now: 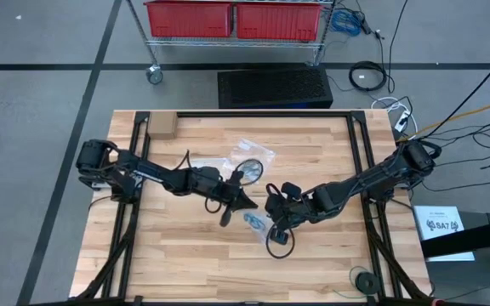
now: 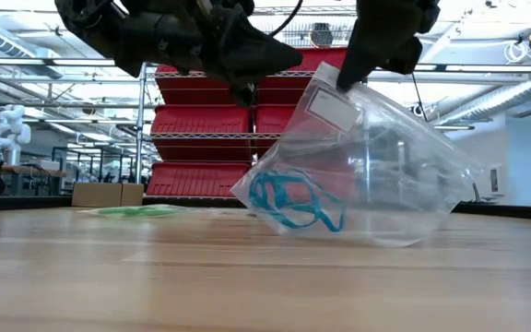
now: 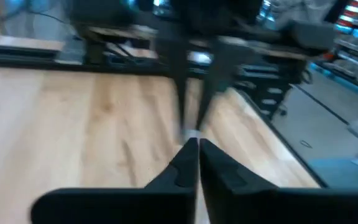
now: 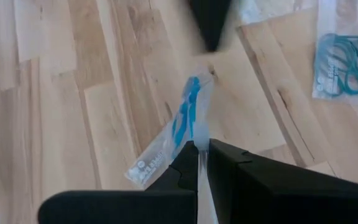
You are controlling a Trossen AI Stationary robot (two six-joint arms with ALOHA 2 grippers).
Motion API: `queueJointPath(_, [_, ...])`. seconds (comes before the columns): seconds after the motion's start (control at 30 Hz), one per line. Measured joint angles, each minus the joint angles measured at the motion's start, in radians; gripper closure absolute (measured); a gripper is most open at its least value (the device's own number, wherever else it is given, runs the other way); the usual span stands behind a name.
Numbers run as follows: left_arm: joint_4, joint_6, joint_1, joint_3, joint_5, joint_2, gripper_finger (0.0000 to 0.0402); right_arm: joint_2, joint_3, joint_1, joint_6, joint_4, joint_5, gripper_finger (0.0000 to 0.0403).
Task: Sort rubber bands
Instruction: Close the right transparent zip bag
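Note:
A clear plastic bag (image 2: 376, 175) with bright blue rubber bands (image 2: 293, 201) inside hangs tilted at mid-table. My right gripper (image 4: 201, 144) is shut on it from above; it shows in the high view too (image 1: 270, 212). My left gripper (image 3: 197, 144) is shut and points nearly level at the bag from the table's left (image 1: 245, 202). Its tip (image 4: 210, 37) stands right at the bag's far corner (image 4: 210, 71). Whether the bag's lower edge (image 2: 376, 242) rests on the table, I cannot tell. My right gripper pinches the clear bag's upper edge (image 4: 199, 134) between its two fingers, slanting down from the table's right. The bag hangs below the fingers, tilted, with the blue bands gathered in its lower part. My left gripper: I cannot tell whether its shut tip touches the bag's corner.
A second clear bag (image 1: 249, 157) with teal bands (image 4: 344, 62) lies flat toward the far edge. A cardboard box (image 1: 162, 127) sits at the far left and a green heap (image 2: 136, 210) lies near it. A black cable loop (image 1: 277, 245) hangs by the right arm.

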Motion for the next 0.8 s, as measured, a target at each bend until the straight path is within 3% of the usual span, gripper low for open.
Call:
queueJointPath(0.33, [-0.003,-0.028,-0.023,0.000,-0.031,0.000,0.0273,0.000,0.000,-0.002,-0.031,0.059,-0.005,0.0403])
queueJointPath(0.53, [-0.016,-0.029,-0.024,0.006,-0.032,0.008,0.0262,0.000,0.000,-0.006,-0.036,0.059,-0.006,0.0403])
queueJointPath(0.8, [-0.097,-0.021,-0.028,0.105,-0.034,0.090,0.0262,0.000,0.000,-0.010,-0.043,0.062,-0.006,0.0403])
